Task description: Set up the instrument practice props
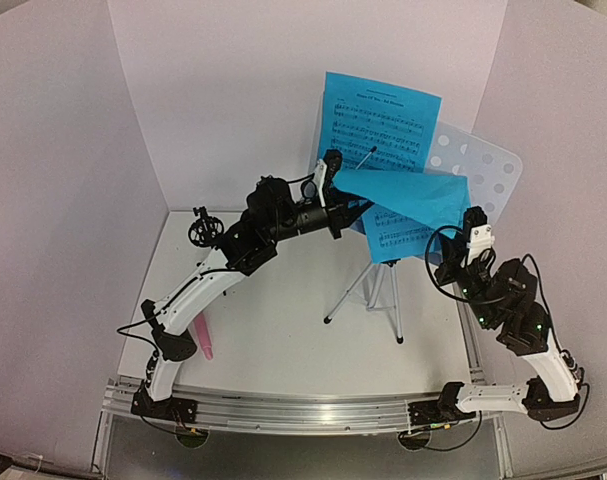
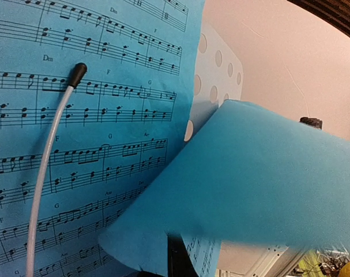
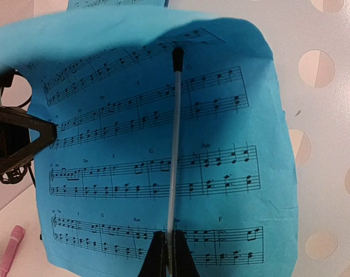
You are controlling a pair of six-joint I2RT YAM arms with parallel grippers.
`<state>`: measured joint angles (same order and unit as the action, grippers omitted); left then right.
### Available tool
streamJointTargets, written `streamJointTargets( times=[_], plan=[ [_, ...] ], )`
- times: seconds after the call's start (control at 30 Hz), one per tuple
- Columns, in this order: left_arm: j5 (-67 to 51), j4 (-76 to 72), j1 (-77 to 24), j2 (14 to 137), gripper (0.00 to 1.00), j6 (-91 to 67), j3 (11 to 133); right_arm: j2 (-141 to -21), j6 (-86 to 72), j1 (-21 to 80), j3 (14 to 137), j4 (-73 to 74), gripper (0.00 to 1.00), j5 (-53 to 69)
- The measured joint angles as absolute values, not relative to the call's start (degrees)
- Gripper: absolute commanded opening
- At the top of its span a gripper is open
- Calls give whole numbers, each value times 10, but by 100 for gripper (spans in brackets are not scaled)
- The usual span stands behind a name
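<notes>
Arms from both sides meet at the silver tripod music stand with perforated pale desk (image 1: 493, 175), as we see from above. One blue sheet-music page (image 1: 378, 120) sits upright on it; the other blue page (image 1: 418, 198) droops forward between the left gripper (image 1: 355, 207) and right gripper (image 1: 473, 218). The pink stick microphone (image 1: 205, 338) lies beside the left arm (image 1: 198, 290), the small black tripod mic mount (image 1: 201, 230) further back.

In our left wrist view, closed fingers (image 2: 175, 258) pinch the drooping page's corner.

In our right wrist view, fingers (image 3: 157, 257) clench a thin white black-tipped wire (image 3: 173, 161) lying across that page.
</notes>
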<state>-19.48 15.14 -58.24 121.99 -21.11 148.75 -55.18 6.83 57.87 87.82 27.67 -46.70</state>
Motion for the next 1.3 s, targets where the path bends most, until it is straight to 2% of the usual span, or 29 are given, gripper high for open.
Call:
streamJointTargets(
  times=[0.4,0.93,1.3],
  plan=[
    [-223,140,-582,1227,0,-82,1497,-560,59,579,889,283,0,-464],
    [-317,127,-583,1227,0,195,1495,-558,51,579,889,286,0,-464],
    [-330,88,-582,1227,0,268,1486,-557,49,579,889,286,0,-462]
  ],
)
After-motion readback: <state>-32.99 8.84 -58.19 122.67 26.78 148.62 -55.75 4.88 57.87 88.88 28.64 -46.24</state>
